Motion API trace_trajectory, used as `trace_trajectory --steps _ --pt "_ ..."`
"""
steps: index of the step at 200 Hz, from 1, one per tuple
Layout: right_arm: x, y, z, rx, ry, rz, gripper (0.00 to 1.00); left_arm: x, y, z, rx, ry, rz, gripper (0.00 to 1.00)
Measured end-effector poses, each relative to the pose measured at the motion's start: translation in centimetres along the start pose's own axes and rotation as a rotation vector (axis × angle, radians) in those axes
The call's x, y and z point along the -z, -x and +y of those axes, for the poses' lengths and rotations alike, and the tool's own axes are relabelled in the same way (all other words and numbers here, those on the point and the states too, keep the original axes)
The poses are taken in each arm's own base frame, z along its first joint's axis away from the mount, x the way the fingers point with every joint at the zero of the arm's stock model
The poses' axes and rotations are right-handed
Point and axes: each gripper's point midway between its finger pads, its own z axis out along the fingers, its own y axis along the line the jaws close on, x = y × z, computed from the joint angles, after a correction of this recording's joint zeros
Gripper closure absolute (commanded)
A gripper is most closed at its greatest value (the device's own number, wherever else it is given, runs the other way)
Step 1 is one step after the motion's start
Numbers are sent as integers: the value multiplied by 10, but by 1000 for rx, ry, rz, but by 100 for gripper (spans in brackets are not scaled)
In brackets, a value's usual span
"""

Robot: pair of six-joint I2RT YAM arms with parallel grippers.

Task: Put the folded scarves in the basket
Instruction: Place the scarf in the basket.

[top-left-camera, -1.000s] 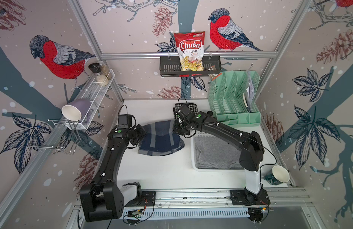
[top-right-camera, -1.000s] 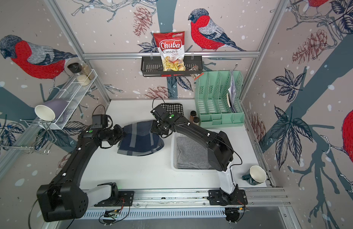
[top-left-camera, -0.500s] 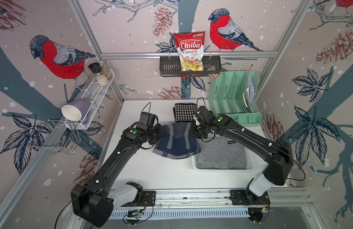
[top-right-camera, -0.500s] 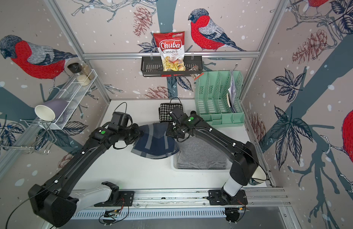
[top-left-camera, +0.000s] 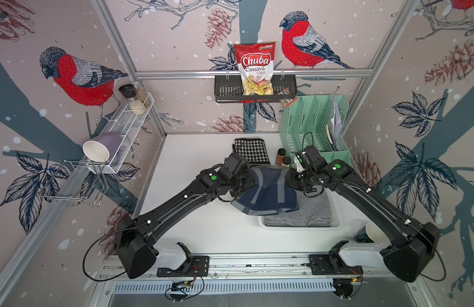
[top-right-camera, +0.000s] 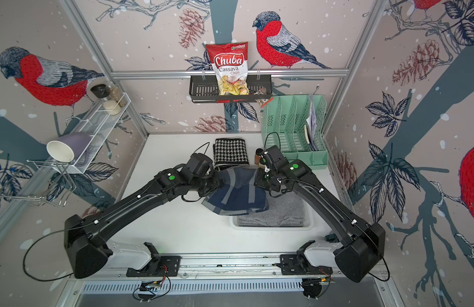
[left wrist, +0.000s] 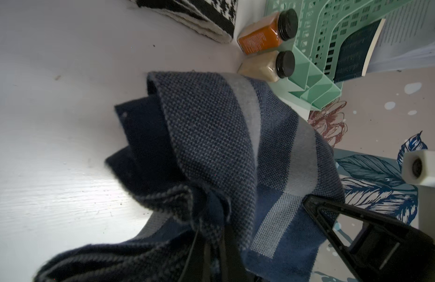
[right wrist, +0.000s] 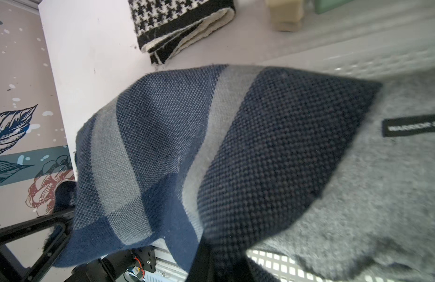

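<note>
Over the basket's (top-left-camera: 297, 228) 9 o'clock rim, the scarf (top-left-camera: 267, 194) spans 9-to-3, both jaws clamped on it; basket centre toward 4 o'clock.

The scarf (top-left-camera: 267, 194) has been carried rightward across the bench (top-left-camera: 204, 228). It is now held partly over the basket's (top-left-camera: 310, 227) left side.

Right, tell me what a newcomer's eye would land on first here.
The blue-and-grey striped scarf hangs mid-table between the left arm and right arm, each with its jaws shut on an end, partly over the white basket that holds a grey cloth. Behind, a red Chuba chip bag stands in the black shelf on the back wall, among big red-breasted birds printed on the walls.
</note>
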Motion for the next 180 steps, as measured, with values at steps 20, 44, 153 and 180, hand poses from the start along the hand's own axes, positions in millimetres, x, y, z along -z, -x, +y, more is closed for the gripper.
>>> trace_trajectory --steps 20,44,153,180 --pt "5 -2 -19 -15 -39 -3 100 -11 -13 -11 -22 -7 22 100" --pt "14 -5 -43 -39 -86 -20 100 -23 -31 -22 -43 -6 48 100" --pt "22 -6 -122 -172 -248 -58 100 -61 -66 -40 -73 6 113 100" --pt "20 -8 -130 -186 -265 -55 100 -69 -67 -39 -75 15 116 100"
